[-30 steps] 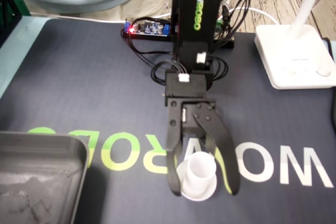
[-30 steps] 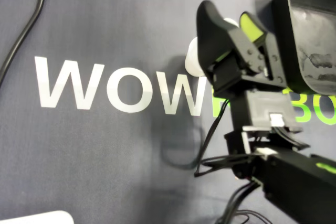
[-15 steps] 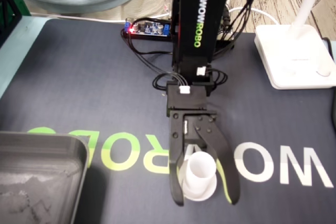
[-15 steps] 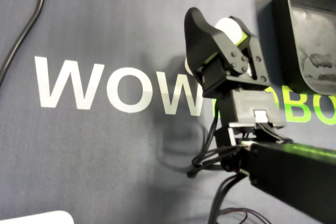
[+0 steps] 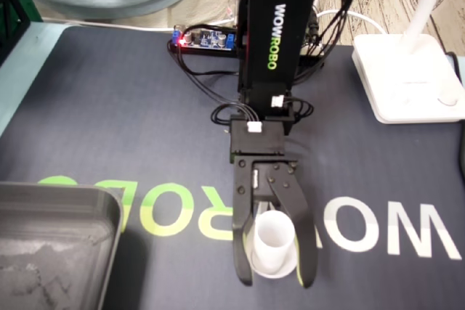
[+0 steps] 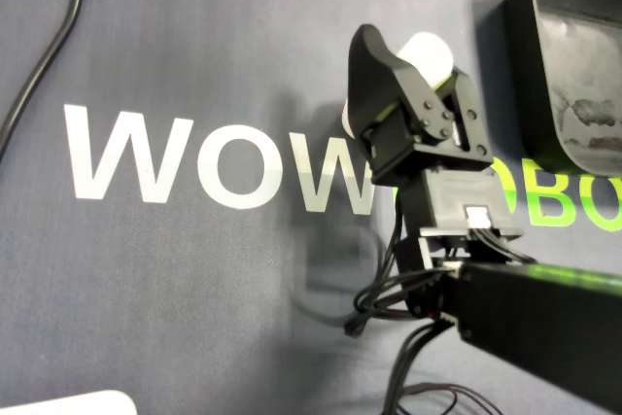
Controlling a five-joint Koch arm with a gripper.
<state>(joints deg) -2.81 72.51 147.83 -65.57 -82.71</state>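
Observation:
A small white cup (image 5: 274, 236) on a white saucer stands upright on the dark mat (image 5: 109, 121), over the WOWROBO lettering. In the fixed view my gripper (image 5: 275, 279) reaches down from the black arm (image 5: 270, 27). Its two black fingers are at the cup's left and right sides. In the overhead view the cup's top (image 6: 428, 49) shows between the black finger (image 6: 374, 75) and the green-striped one, with the gripper (image 6: 416, 57) still closing around it. The saucer is mostly hidden there.
A grey metal tray (image 5: 109, 212) lies at the lower left of the fixed view; the tray (image 6: 544, 75) shows at the overhead view's top right. A white lamp base (image 5: 407, 78) stands at the right. A circuit board (image 5: 203, 40) and wires lie behind the arm. A black cable (image 6: 49, 55) crosses the mat.
The jaws have closed partway around the white cup. The arm has shifted slightly, and the cup has stayed on the mat.

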